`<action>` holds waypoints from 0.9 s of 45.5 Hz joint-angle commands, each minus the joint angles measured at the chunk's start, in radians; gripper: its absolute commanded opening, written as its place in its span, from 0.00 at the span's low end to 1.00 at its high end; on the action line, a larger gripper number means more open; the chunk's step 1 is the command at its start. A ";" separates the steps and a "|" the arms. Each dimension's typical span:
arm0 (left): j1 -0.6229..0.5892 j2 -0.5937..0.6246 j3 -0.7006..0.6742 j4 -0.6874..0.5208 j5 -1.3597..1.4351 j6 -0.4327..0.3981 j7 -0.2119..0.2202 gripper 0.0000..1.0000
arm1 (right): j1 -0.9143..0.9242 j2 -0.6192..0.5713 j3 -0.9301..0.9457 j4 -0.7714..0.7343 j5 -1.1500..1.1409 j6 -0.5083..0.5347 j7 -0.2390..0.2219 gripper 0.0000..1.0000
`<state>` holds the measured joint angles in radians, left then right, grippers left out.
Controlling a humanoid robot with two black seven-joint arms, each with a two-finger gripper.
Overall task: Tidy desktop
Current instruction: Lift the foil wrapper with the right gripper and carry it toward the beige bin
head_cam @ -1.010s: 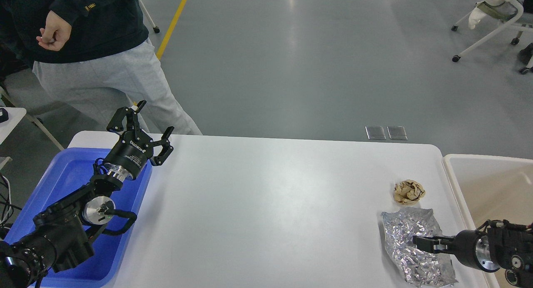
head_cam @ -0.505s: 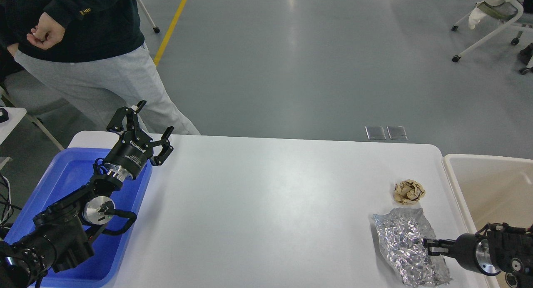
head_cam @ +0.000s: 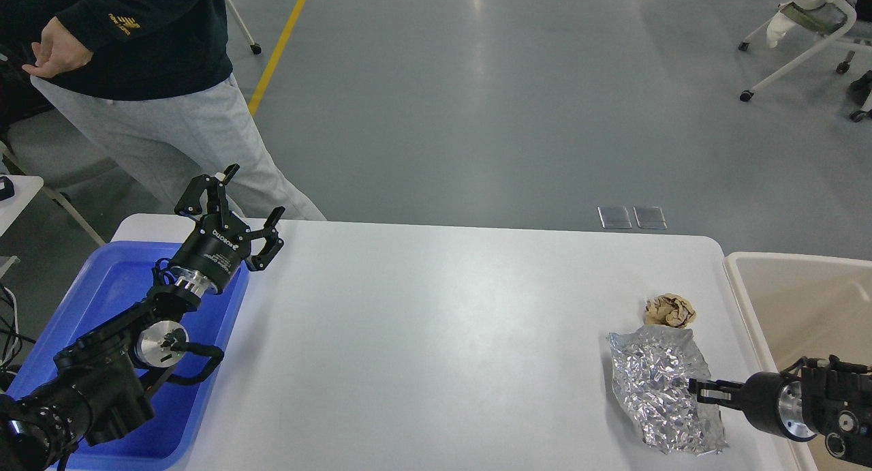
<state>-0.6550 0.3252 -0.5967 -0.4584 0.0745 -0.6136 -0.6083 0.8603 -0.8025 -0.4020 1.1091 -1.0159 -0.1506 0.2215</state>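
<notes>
The white desktop [head_cam: 443, 335] fills the middle of the head view. A crumpled sheet of silver foil [head_cam: 654, 382] lies near its right front corner. A small brown crumpled paper ball [head_cam: 670, 311] sits just behind the foil and touches its far edge. My right gripper [head_cam: 696, 389] comes in from the right, low over the foil's right side, and its fingers look closed on the foil. My left gripper [head_cam: 255, 193] is open and empty, held up above the desktop's far left corner next to the blue tray.
A blue plastic tray [head_cam: 112, 287] lies at the left under my left arm. A beige bin [head_cam: 804, 300] stands beside the desktop's right edge. A person [head_cam: 150, 96] stands behind the far left corner. A wheeled chair [head_cam: 811, 41] is at the far right.
My right gripper drew back to the right, then shifted slightly away from me. The foil moved with it and now touches the paper ball. The left arm stayed still; the person shifted left.
</notes>
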 commanded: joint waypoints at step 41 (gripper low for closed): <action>0.000 0.000 0.000 0.000 0.001 0.000 0.001 1.00 | 0.217 -0.409 0.321 0.088 0.208 0.548 0.055 0.00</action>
<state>-0.6550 0.3252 -0.5967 -0.4586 0.0752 -0.6136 -0.6074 1.0344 -1.1633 -0.1142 1.2624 -0.8054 0.3275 0.2768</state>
